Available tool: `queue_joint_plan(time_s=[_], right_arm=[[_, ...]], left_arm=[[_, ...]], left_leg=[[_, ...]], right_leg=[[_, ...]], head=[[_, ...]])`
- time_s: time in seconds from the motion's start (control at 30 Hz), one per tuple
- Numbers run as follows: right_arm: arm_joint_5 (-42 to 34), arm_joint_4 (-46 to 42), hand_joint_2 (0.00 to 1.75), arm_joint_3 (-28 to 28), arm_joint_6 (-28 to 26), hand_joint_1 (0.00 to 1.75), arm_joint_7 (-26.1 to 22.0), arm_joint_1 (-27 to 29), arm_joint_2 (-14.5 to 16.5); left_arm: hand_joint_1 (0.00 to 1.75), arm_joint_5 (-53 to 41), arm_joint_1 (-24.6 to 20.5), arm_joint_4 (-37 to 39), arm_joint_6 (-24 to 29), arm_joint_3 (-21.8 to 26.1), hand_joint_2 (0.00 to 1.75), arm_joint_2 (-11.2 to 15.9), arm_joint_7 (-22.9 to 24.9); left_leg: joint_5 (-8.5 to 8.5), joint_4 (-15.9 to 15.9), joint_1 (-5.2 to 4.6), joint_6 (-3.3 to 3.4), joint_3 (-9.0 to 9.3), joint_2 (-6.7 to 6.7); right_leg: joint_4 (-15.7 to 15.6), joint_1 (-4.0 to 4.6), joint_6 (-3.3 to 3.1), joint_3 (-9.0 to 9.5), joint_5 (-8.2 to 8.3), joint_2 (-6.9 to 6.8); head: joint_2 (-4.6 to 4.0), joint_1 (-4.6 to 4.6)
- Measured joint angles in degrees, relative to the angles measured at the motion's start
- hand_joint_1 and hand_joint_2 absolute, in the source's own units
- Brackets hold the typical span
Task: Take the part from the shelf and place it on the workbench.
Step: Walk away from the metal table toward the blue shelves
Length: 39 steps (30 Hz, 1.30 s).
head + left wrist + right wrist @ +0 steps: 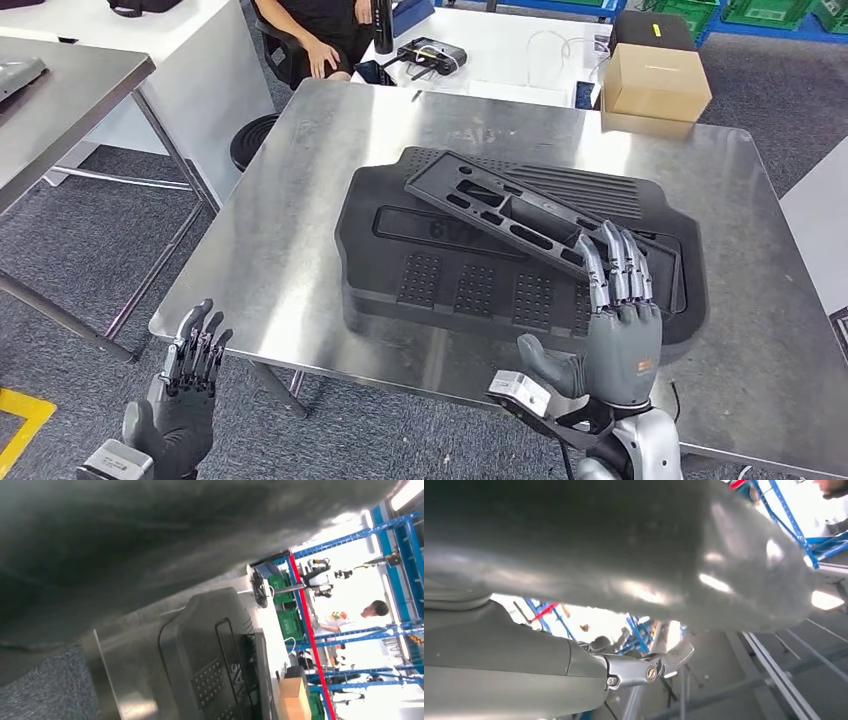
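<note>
A large black moulded part [450, 270] lies flat on the steel workbench [290, 230]. A narrower black slotted frame [500, 205] rests tilted across its top. My right hand [615, 320] hovers at the near right end of the large part, fingers straight and extended over it, thumb out to the side, holding nothing. My left hand [185, 385] hangs below and in front of the workbench's near left corner, fingers apart and empty. In the left wrist view the black part [200, 650] shows on the workbench [115, 680] from low at its edge.
A cardboard box [655, 85] stands at the far right corner of the workbench. A person [320, 30] sits behind it at a white table [500, 50] with cables. Another steel table [60, 90] stands to the left, over grey carpet.
</note>
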Motion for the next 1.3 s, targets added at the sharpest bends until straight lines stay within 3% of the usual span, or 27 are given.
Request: queue_joint_plan(time_s=[0.03, 0.07, 0.1, 0.17, 0.23, 0.27, 0.37, 0.4, 0.47, 0.53, 0.57, 0.6, 0.63, 0.7, 0.77, 0.8, 0.9, 0.93, 1.0, 1.07, 1.1, 1.13, 1.17, 1.23, 1.3], right_arm=[[-0.79, 0.0, 0.0, 0.27, -0.38, 0.0, -0.4, 0.46, 0.01], [-1.78, 0.0, 0.0, 0.62, -1.16, 0.0, -1.0, 0.97, 0.01], [-2.79, 0.0, 0.0, 1.0, -2.2, 0.0, -1.65, 1.48, 0.01], [-4.61, 0.0, 0.0, 1.86, -4.68, 0.0, -2.89, 2.43, 0.02], [-5.36, 0.0, 0.0, 2.52, -6.1, 0.0, -3.46, 3.06, 0.01], [-5.62, 0.0, 0.0, 2.77, -6.41, 0.0, -3.64, 3.27, 0.01], [-8.64, -0.09, 0.0, 3.51, -7.02, 0.0, -5.33, 3.87, 0.0], [-10.55, -0.29, 0.0, 3.69, -7.18, 0.0, -6.7, 4.22, 0.02], [-14.61, -0.99, 0.87, 3.86, -7.34, 0.0, -10.56, 5.19, 0.28], [-18.57, -1.68, 1.75, 3.88, -7.37, 0.0, -14.79, 6.39, 0.84], [-20.78, -1.89, 1.75, 3.9, -7.37, 0.0, -16.55, 6.96, 1.1], [-23.1, -2.01, 1.75, 3.98, -7.37, 0.0, -17.75, 7.43, 1.29], [-25.67, -2.12, 1.75, 4.21, -7.37, 0.0, -18.48, 7.75, 1.39], [-29.66, -2.38, 1.75, 4.86, -7.37, 0.0, -18.7, 8.03, 1.38], [-31.12, -2.8, 1.75, 5.43, -7.37, 0.0, -18.63, 8.15, 1.34], [-31.2, -2.98, 1.75, 5.61, -7.37, 0.0, -18.63, 8.22, 1.33], [-31.45, -3.26, 1.75, 6.22, -7.36, 0.0, -18.64, 8.49, 1.31], [-31.49, -3.32, 1.75, 6.38, -7.36, 0.0, -18.64, 8.54, 1.31], [-32.12, -3.36, 1.75, 6.63, -7.36, 0.0, -18.77, 8.62, 1.3], [-34.49, -3.35, 1.75, 6.8, -7.36, 0.0, -19.26, 8.68, 1.27], [-36.38, -3.34, 1.75, 6.94, -7.36, 0.0, -19.55, 8.67, 1.21], [-38.5, -3.33, 1.75, 7.13, -7.35, 0.0, -19.82, 8.68, 1.09], [-40.75, -3.33, 1.75, 7.38, -7.33, 0.0, -20.05, 8.68, 0.9], [-44.64, -3.35, 1.75, 7.88, -7.32, 0.0, -20.55, 8.71, 0.43], [-46.14, -3.47, 1.75, 8.13, -7.32, 0.0, -20.81, 8.8, -0.05]], left_arm=[[0.0, -0.02, 0.08, 0.0, 0.13, 0.0, 0.0, 0.01, 0.06], [0.0, -0.04, 0.17, 0.01, 0.24, -0.01, 0.0, 0.02, 0.14], [0.0, -0.07, 0.25, 0.01, 0.38, -0.02, 0.0, 0.02, 0.22], [0.0, -0.09, 0.36, 0.01, 0.71, -0.09, 0.0, 0.03, 0.33], [0.0, -0.09, 0.41, 0.01, 1.01, -0.21, 0.0, 0.04, 0.38], [0.0, -0.1, 0.47, 0.0, 1.12, -0.25, 0.0, 0.05, 0.4], [0.0, -0.38, 0.59, -0.03, 1.34, -0.38, 0.0, 0.05, 0.41], [0.0, -0.67, 0.57, -0.05, 1.33, -0.43, 0.0, 0.01, 0.49], [0.0, -1.31, 0.54, -0.15, 1.1, -0.43, 0.0, -0.28, 0.81], [0.0, -1.69, 0.54, -0.25, 0.67, -0.27, 0.0, -0.68, 1.17], [0.0, -1.82, 0.56, -0.26, 0.43, -0.18, 0.0, -0.82, 1.28], [0.0, -1.86, 0.57, -0.26, 0.26, -0.1, 0.0, -0.92, 1.36], [0.0, -1.91, 0.6, -0.26, 0.13, -0.03, 0.0, -1.02, 1.42], [0.0, -1.97, 0.63, -0.31, 0.04, 0.05, 0.0, -1.23, 1.49], [0.0, -2.0, 0.68, -0.43, 0.03, 0.11, 0.0, -1.4, 1.54], [0.0, -2.01, 0.71, -0.49, 0.03, 0.14, 0.0, -1.46, 1.58], [0.0, -2.07, 0.84, -0.6, 0.03, 0.16, 0.0, -1.66, 1.71], [0.0, -2.08, 0.89, -0.63, 0.03, 0.17, 0.0, -1.69, 1.72], [0.0, -2.08, 0.95, -0.66, 0.03, 0.19, 0.0, -1.69, 1.73], [0.0, -2.08, 0.97, -0.64, 0.04, 0.2, 0.0, -1.68, 1.74], [0.0, -2.08, 0.97, -0.64, 0.05, 0.2, 0.0, -1.68, 1.74], [0.0, -2.08, 0.97, -0.63, 0.11, 0.21, 0.0, -1.67, 1.74], [0.0, -2.08, 0.96, -0.63, 0.19, 0.21, 0.0, -1.67, 1.75], [0.0, -2.08, 0.87, -0.62, 0.41, 0.2, 0.0, -1.67, 1.77], [0.0, -1.98, 0.86, -0.58, 0.58, 0.22, 0.0, -1.68, 1.79]], left_leg=[[-1.8, 3.5, 0.1, -0.23, -0.95, 0.0], [-2.53, 5.64, 0.21, -0.41, -1.21, 0.0], [-2.13, 5.64, 0.35, -0.54, -0.43, 0.02], [0.64, -0.29, 0.72, -0.72, 4.1, 0.04], [2.28, -6.77, 0.74, -0.59, 8.27, -0.19], [2.41, -8.25, 0.64, -0.36, 8.98, -0.31], [2.89, -8.87, 0.33, 0.91, 8.25, -0.4], [3.28, -9.0, 0.34, 1.48, 7.89, -0.36], [4.21, -9.22, 0.42, 2.52, 6.86, -0.25], [5.11, -9.18, 0.28, 2.96, 5.51, -0.16], [5.57, -9.17, 0.2, 3.0, 4.85, -0.1], [6.01, -9.16, 0.12, 2.99, 4.26, -0.05], [6.43, -9.15, 0.04, 2.95, 3.74, -0.02], [7.27, -9.15, -0.09, 2.76, 2.95, -0.01], [8.13, -9.19, -0.27, 2.28, 2.48, 0.01], [8.53, -9.24, -0.28, 1.95, 2.39, 0.03], [9.04, -9.36, -0.16, 0.77, 2.19, 0.06], [7.86, -8.53, -0.1, 0.43, 1.86, 0.04], [2.9, -3.56, 0.08, -0.15, 0.42, 0.0], [-1.71, 3.63, 0.3, -0.72, -1.2, 0.0], [-2.41, 5.83, 0.46, -0.96, -1.27, 0.01], [-1.97, 5.92, 0.66, -1.17, -0.31, 0.03], [-0.77, 3.82, 0.91, -1.38, 1.75, 0.05], [1.19, -3.69, 1.26, -1.81, 7.19, -0.08], [1.69, -7.85, 1.15, -1.37, 9.62, -0.46]], right_leg=[[0.08, 0.01, -0.04, -0.35, 0.29, -0.04], [0.21, 0.0, 0.05, -0.75, 0.52, -0.07], [0.39, -0.05, 0.17, -1.1, 0.66, -0.09], [1.02, -0.22, 0.39, -1.69, 0.79, -0.07], [1.69, -0.15, 0.69, -2.28, 0.91, 0.01], [1.92, -0.06, 1.0, -2.54, 1.04, 0.06], [2.04, -0.04, 2.27, -3.24, 1.63, 0.2], [2.61, -0.08, 2.42, -3.77, 1.17, 0.2], [7.12, -0.09, 2.04, -6.01, -1.91, 0.2], [14.91, -0.06, 1.53, -9.07, -6.16, 0.2], [17.85, -0.05, 1.62, -9.92, -7.44, 0.2], [18.82, -0.05, 1.91, -9.73, -7.8, 0.2], [17.66, -0.03, 2.33, -8.45, -7.33, 0.2], [9.63, 0.18, 2.7, -2.72, -5.2, 0.17], [2.11, 0.63, 2.28, 2.29, -3.9, 0.09], [0.47, 0.84, 1.99, 3.18, -3.76, 0.07], [-0.32, 0.6, 1.11, 2.54, -2.75, 0.03], [-0.5, 0.33, 0.64, 2.29, -2.25, -0.01], [-0.63, -0.01, 0.04, 1.63, -1.37, -0.11], [-0.47, -0.03, -0.06, 0.75, -0.67, -0.19], [-0.34, -0.07, 0.09, 0.38, -0.36, -0.23], [-0.15, -0.16, 0.29, 0.03, -0.11, -0.25], [0.15, -0.31, 0.5, -0.28, 0.08, -0.24], [1.16, -0.52, 0.96, -1.15, 0.24, -0.21], [2.12, -0.43, 1.57, -2.09, 0.35, -0.14]], head=[[0.0, -0.02], [0.0, -0.02], [0.0, -0.03], [0.0, -0.03], [0.0, -0.01], [0.0, -0.02], [0.0, 0.02], [0.0, 0.09], [0.0, 0.21], [0.0, 0.28], [0.0, 0.27], [0.0, 0.27], [0.0, 0.27], [0.0, 0.28], [0.0, 0.19], [0.0, 0.19], [0.0, 0.21], [0.0, 0.15], [0.0, 0.02], [0.0, -0.04], [0.0, -0.04], [0.0, -0.05], [0.0, -0.05], [0.0, -0.1], [0.0, -0.15]])
